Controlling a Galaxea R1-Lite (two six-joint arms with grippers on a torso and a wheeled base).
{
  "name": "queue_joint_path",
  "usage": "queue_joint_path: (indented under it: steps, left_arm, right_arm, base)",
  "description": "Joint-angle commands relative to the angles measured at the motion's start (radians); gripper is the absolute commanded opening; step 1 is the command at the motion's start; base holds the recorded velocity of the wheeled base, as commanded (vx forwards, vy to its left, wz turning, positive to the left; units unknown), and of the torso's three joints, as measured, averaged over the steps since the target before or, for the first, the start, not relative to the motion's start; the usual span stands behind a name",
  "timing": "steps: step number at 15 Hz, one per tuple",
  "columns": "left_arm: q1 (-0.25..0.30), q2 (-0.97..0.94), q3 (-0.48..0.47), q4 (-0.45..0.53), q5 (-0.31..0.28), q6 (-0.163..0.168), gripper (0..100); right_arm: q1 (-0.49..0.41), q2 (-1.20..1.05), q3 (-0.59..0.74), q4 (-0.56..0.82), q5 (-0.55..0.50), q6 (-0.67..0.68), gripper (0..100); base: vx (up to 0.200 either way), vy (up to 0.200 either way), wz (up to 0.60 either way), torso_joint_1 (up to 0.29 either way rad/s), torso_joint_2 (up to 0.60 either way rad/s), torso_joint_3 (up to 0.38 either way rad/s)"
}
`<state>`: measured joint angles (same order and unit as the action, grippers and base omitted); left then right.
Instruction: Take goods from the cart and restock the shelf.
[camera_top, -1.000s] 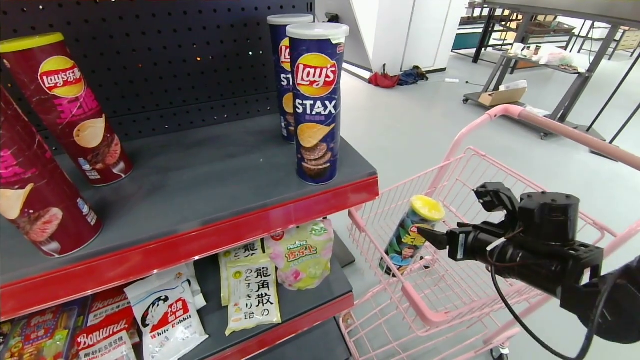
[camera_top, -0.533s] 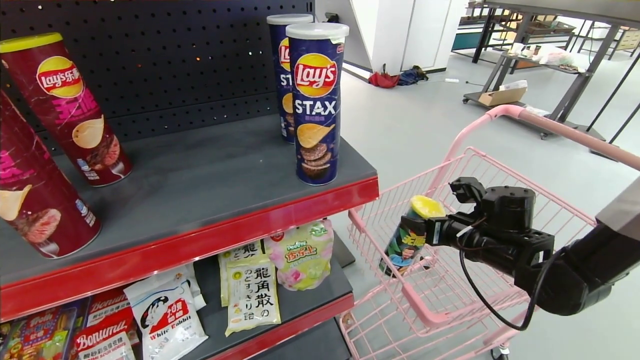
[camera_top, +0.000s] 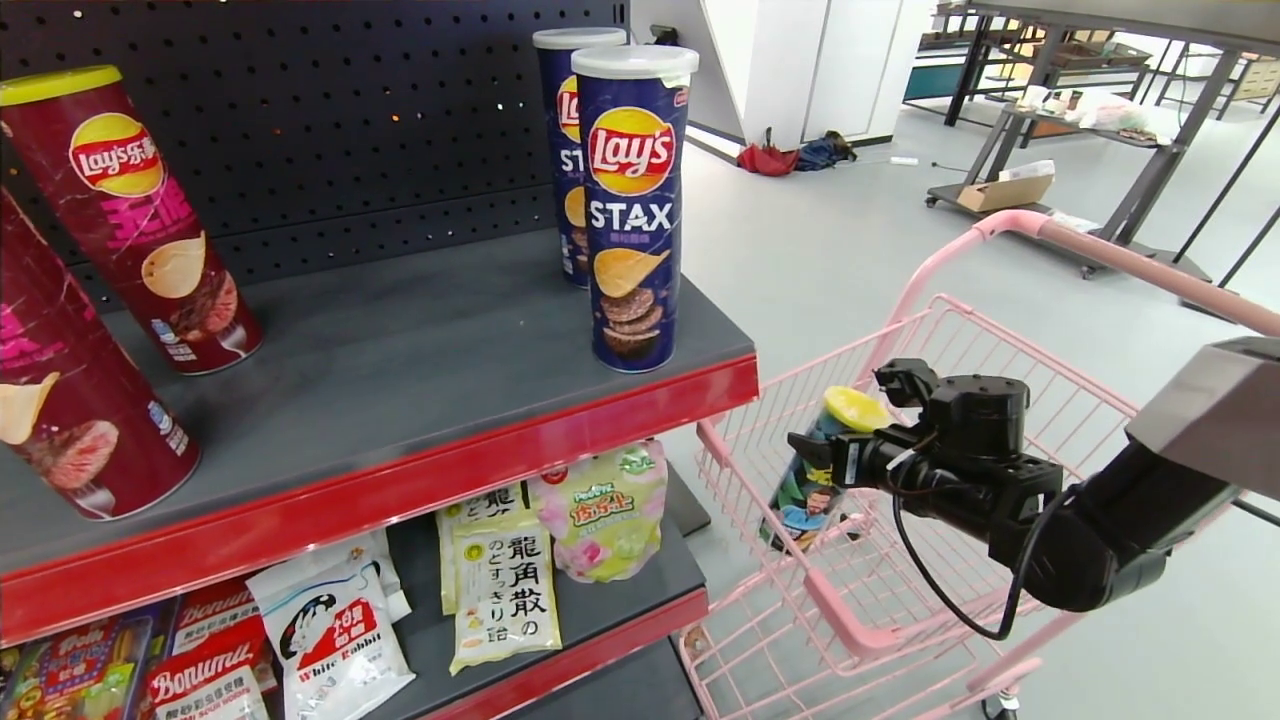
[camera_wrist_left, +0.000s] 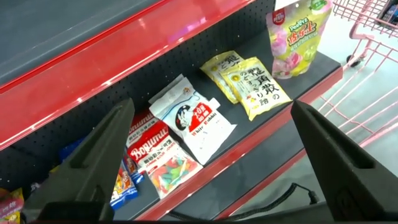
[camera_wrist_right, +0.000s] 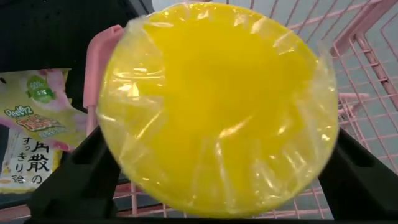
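A chip can (camera_top: 806, 488) with a yellow lid leans in the front corner of the pink cart (camera_top: 960, 322). My right gripper (camera_top: 848, 414) is open at the can's top, one finger on each side of the lid. In the right wrist view the yellow lid of the can (camera_wrist_right: 217, 106) sits between the dark fingers (camera_wrist_right: 81, 180) of the right gripper (camera_wrist_right: 217, 158). The grey top shelf (camera_top: 400, 350) holds two blue cans (camera_top: 632, 210) at its right end and red cans (camera_top: 140, 220) at its left. My left gripper (camera_wrist_left: 211, 155) is open, facing the lower shelf.
Snack bags (camera_top: 600, 510) lie on the lower shelf (camera_top: 610, 610), among them a white bag (camera_wrist_left: 196, 121) and a green-pink one (camera_wrist_left: 295, 34). The top shelf is bare between the red and blue cans. Tables and a box (camera_top: 1005, 190) stand far behind the cart.
My right arm has moved left over the cart towards the can. Its open fingers, which were short of the lid, now straddle it. The can has not moved.
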<state>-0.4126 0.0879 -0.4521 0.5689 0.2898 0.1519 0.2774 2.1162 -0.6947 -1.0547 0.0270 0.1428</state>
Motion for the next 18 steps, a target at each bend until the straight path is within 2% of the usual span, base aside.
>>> queue_joint_path:
  steps: [1, 2, 9, 12, 14, 16, 17, 18]
  left_arm:
    - [0.000, 0.006, 0.003, 0.000, 0.000, 0.000, 100]
    - [0.000, 0.006, 0.003, 0.000, 0.000, 0.000, 100]
    - [0.000, 0.006, 0.006, 0.000, -0.001, 0.000, 100]
    - [0.000, 0.018, 0.004, -0.001, -0.011, 0.000, 100]
    - [-0.002, 0.035, 0.006, -0.004, -0.012, 0.000, 100]
    - [-0.002, 0.070, 0.000, -0.007, -0.021, 0.000, 100]
    - [-0.002, 0.082, -0.003, -0.007, -0.021, 0.000, 100]
    - [-0.002, 0.099, -0.007, -0.009, -0.020, 0.005, 100]
  right_arm:
    - [0.002, 0.013, -0.014, -0.001, -0.001, 0.000, 100]
    - [0.002, 0.021, -0.023, -0.001, -0.002, 0.000, 0]
    - [0.003, 0.005, -0.008, 0.001, -0.010, -0.003, 0]
    - [-0.007, -0.186, -0.017, 0.033, -0.021, -0.072, 0]
    - [-0.023, -0.331, -0.051, 0.128, -0.021, -0.118, 0]
    - [-0.023, -0.579, -0.115, 0.421, -0.025, -0.143, 0]
    - [-0.023, -0.650, -0.129, 0.519, -0.036, -0.150, 0]
    - [-0.024, -0.794, -0.157, 0.743, -0.105, -0.169, 0]
  base:
    - [0.000, 0.000, 0.00, 0.000, 0.00, 0.000]
    - [0.000, 0.000, 0.00, 0.000, 0.00, 0.000]
    - [0.000, 0.000, 0.00, 0.000, 0.00, 0.000]
    - [0.000, 0.000, 0.00, 0.000, 0.00, 0.000]
    - [0.000, 0.000, 0.00, 0.000, 0.00, 0.000]
    - [0.000, 0.000, 0.00, 0.000, 0.00, 0.000]
    - [0.000, 0.000, 0.00, 0.000, 0.00, 0.000]
    - [0.000, 0.000, 0.00, 0.000, 0.00, 0.000]
